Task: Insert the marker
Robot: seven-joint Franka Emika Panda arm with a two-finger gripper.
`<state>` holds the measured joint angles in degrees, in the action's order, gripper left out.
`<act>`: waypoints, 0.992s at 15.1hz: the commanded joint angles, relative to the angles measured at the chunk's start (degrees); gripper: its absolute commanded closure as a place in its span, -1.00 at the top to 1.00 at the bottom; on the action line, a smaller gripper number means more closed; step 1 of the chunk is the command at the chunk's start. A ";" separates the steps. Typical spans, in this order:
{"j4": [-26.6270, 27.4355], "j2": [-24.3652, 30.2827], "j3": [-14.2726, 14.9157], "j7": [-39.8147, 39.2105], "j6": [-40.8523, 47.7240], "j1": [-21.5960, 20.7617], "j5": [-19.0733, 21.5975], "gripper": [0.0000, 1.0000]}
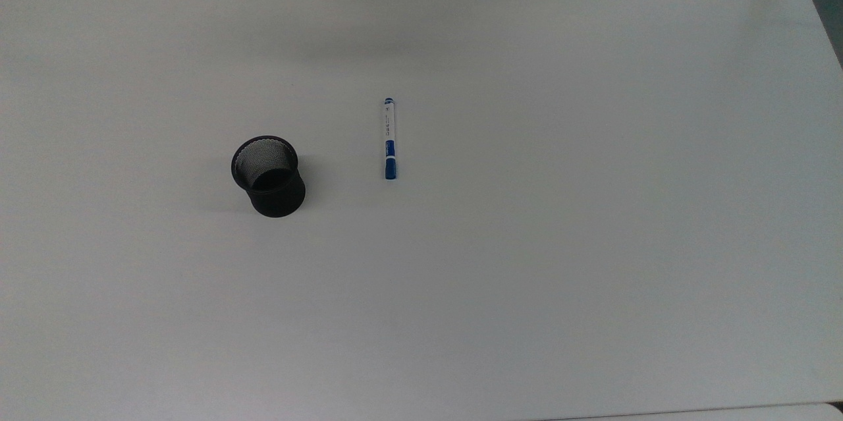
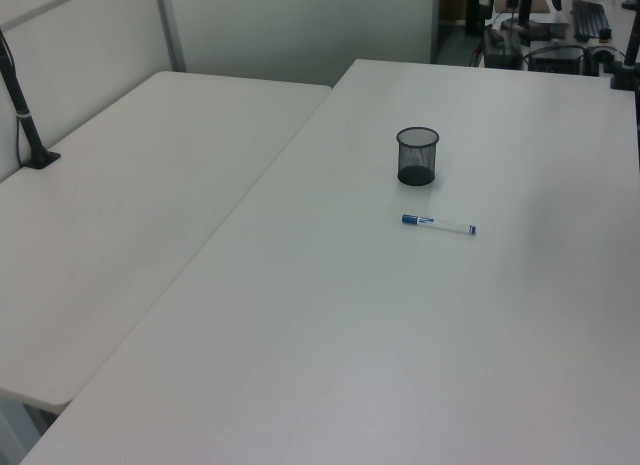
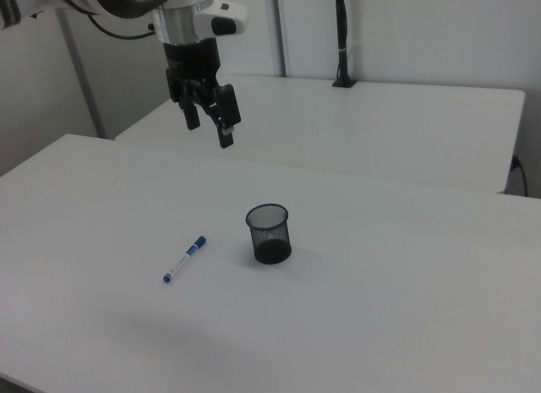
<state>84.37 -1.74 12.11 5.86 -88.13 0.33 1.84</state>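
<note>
The right view carries the arm: the tool hangs in the upper left of the frame, high above the bench, fingers pointing down and spread apart with a clear gap and nothing between them. The top view gives the plan layout, and the left view adds a 2nd white table butted against the bench along a seam, with a black post standing at that table's far left edge. The marker lies flat on the bench, left of centre in the top view, apart from the black mesh cup, which stands upright to the marker's left with its mouth open. Bare bench surface lies between the 2 items. In the top view the marker's long axis runs up and down the frame, with the blue cap toward the bottom edge and the small blue tip toward the top edge.
</note>
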 commanded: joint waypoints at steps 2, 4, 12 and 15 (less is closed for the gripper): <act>0.45 0.95 -0.51 -1.02 1.91 -1.03 0.88 1.00; 0.45 0.86 -0.60 -1.11 3.04 -1.12 0.88 1.00; 0.89 0.77 -0.60 -1.20 5.07 -1.03 0.97 1.00; 0.97 0.51 -0.60 -2.77 5.24 -1.12 0.97 1.00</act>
<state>84.62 -1.78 11.38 5.73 -84.03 -0.53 1.87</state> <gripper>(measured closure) 0.000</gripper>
